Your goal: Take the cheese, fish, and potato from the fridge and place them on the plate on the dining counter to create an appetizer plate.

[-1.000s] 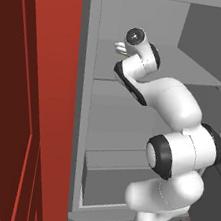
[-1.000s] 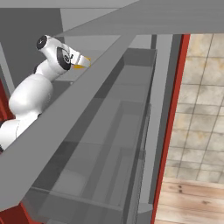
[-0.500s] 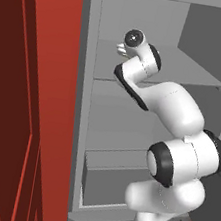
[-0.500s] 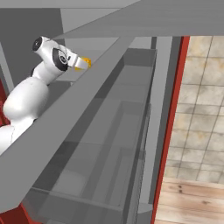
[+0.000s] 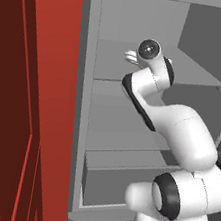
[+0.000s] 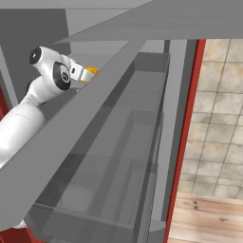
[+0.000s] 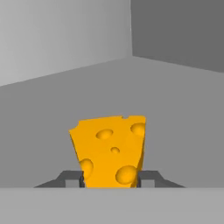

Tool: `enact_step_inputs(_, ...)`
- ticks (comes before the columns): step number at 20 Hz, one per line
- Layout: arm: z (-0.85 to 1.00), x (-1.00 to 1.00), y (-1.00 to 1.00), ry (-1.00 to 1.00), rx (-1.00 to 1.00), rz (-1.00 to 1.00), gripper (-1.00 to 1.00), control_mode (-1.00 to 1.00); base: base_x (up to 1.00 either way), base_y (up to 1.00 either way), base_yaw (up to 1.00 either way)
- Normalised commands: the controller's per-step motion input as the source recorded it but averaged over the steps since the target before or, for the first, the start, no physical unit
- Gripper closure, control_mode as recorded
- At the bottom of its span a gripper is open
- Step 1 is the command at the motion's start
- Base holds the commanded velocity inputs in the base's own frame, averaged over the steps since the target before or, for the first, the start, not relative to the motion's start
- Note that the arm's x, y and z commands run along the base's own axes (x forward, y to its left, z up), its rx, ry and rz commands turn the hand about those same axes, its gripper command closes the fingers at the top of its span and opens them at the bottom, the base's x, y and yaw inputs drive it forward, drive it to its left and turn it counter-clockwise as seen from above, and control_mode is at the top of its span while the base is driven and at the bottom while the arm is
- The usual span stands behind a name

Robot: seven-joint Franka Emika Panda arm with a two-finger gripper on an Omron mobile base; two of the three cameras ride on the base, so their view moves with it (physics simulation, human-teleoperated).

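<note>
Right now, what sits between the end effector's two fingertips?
The cheese, an orange holed wedge, fills the gap between the end effector fingertips in the hand view, over the fridge shelf.

I count one cheese (image 7: 112, 151) wedge, with five holes on the face toward me. One hand (image 7: 110, 178) is on it, two fingers (image 7: 70, 177), one at each side of the wedge. In the right base view the same single wedge (image 6: 90, 72) shows as a yellow tip. One fridge (image 5: 132, 111) stands open, with two shelves (image 5: 159, 69) visible and one drawer (image 5: 122, 177) below them (I can't see into the drawer). One red panel (image 5: 29, 94) flanks it.
</note>
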Motion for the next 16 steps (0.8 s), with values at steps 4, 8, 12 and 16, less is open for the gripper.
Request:
enact_step_inputs(4, 0.17, -0.68, 0.00, 0.00, 0.00, 0.24, 1.00, -1.00, 0.00, 0.00, 0.00)
enact_step_inputs(8, 0.29, -0.72, 0.03, 0.00, -0.01, 0.30, 1.00, -1.00, 0.00, 0.00, 0.00)
enact_step_inputs(12, 0.40, -0.84, 0.20, 0.00, -0.11, 0.30, 1.00, -1.00, 0.00, 0.00, 0.00)
enact_step_inputs(16, 0.44, -0.92, 0.24, 0.00, -0.15, 0.23, 1.00, -1.00, 0.00, 0.00, 0.00)
